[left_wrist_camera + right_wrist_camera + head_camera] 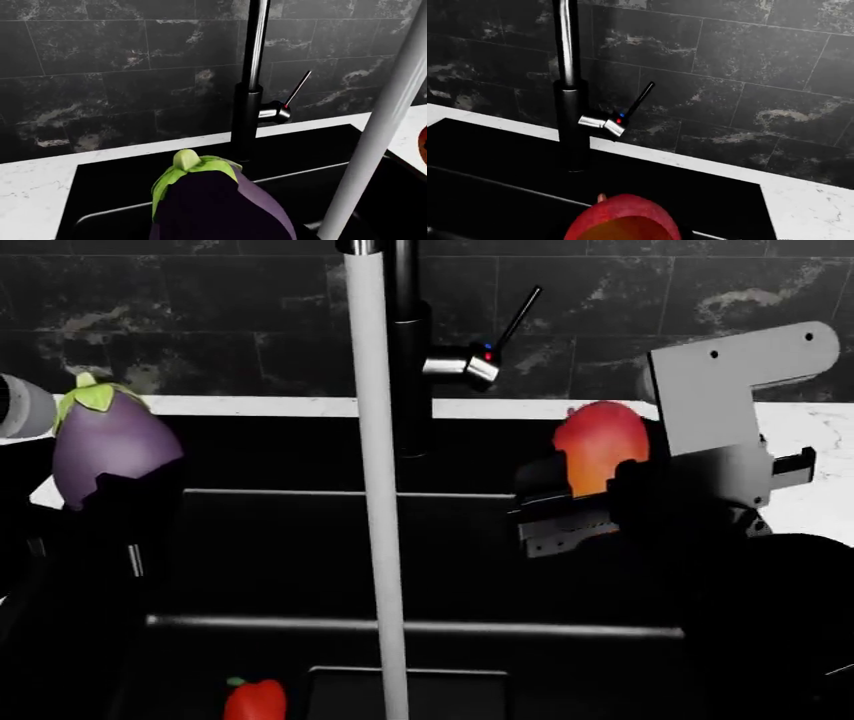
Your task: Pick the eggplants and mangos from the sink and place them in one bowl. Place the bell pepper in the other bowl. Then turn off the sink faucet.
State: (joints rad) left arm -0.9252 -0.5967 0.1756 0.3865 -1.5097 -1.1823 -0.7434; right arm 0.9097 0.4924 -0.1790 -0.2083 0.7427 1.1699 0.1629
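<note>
My left gripper (114, 490) clamped on eggplant (110, 443), held above sink's (267, 540) left side, green cap up. Water stream (378, 520) falls from faucet (407, 350) mid-basin; lever (514, 320) tilted up. Bell pepper (255, 700) on basin floor, left of stream. My right gripper (587, 500) clamped on mango (603, 448), raised over sink's right side.

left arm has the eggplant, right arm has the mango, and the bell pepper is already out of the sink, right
Not quite. The head view shows the bell pepper still lying in the sink. The rest holds: the left gripper holds the eggplant and the right gripper the mango.
</note>
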